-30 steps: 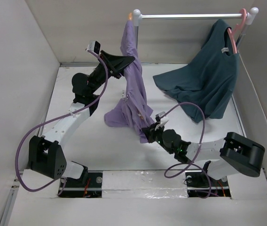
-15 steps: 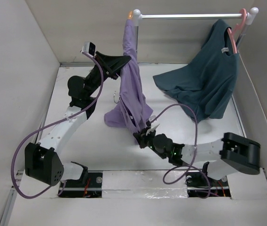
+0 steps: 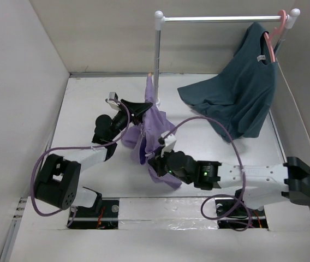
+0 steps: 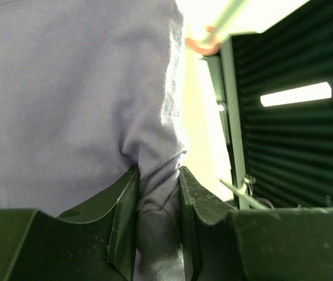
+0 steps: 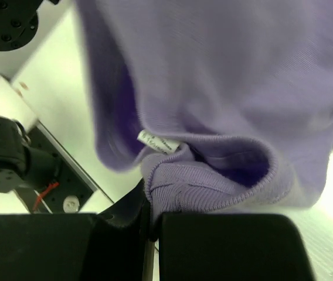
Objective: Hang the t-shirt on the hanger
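The lavender t-shirt (image 3: 158,128) hangs bunched low over the middle of the table. A small tan tip of the hanger (image 3: 150,73) pokes out at the shirt's top; the rest of the hanger is hidden in the fabric. My left gripper (image 3: 143,109) is shut on a fold of the shirt's upper part, pinched between its fingers in the left wrist view (image 4: 157,175). My right gripper (image 3: 156,165) is shut on the ribbed collar (image 5: 213,187) at the shirt's lower end, beside the white label (image 5: 160,143).
A dark teal t-shirt (image 3: 237,95) hangs on a pink hanger (image 3: 278,27) at the right end of the rack rail (image 3: 220,19). The rack's white upright pole (image 3: 158,54) stands just behind the lavender shirt. Walls close in the left and right sides.
The left gripper has come down from near the rack's top to low over the table, bringing the shirt and hanger with it. The right gripper moved left with the collar.
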`<state>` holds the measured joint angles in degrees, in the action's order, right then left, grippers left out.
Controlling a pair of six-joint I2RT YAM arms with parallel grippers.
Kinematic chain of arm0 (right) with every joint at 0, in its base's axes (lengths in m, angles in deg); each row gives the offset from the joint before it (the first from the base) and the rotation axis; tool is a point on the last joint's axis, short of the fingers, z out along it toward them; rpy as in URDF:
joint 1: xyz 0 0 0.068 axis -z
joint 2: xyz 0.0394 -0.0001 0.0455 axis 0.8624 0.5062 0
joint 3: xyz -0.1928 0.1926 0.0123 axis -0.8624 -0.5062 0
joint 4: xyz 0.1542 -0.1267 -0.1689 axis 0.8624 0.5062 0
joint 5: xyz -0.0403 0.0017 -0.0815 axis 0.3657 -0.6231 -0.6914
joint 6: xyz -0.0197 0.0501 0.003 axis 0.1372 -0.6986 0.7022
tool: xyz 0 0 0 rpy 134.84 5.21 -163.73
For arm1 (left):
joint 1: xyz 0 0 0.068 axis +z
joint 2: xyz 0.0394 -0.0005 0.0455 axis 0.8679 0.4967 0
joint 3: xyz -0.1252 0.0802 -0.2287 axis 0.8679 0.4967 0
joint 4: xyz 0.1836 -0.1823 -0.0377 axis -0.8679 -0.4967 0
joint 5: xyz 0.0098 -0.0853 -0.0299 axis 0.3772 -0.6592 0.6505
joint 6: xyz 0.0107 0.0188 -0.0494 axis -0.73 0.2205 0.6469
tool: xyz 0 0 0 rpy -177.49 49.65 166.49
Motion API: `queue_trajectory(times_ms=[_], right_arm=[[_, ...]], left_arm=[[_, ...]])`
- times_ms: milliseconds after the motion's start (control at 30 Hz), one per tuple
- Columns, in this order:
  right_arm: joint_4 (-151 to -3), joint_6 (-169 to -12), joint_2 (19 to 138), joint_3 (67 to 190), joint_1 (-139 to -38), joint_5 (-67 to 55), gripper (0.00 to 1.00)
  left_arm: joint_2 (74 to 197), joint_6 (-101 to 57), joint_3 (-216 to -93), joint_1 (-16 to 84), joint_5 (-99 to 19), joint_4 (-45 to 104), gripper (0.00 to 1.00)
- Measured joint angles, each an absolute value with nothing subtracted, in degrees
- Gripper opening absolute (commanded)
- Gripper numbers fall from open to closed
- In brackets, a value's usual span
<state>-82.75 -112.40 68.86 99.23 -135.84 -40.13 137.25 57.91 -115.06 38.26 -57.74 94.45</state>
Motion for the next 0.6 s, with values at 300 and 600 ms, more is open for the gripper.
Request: queue_trajectory(times_ms=[300,600], right_arm=[[-77.38,-117.4,84.97,102.59,-137.65,-35.85,0.59],[-67.56,-118.93,73.76,102.61,-140.01,-37.6,0.81]], left_arm=[[146.39,62.17,-107.87,38.11,-56.12,97.62,0.0],[153.78,65.77,-105.33,38.11,-55.99,98.34,0.0]])
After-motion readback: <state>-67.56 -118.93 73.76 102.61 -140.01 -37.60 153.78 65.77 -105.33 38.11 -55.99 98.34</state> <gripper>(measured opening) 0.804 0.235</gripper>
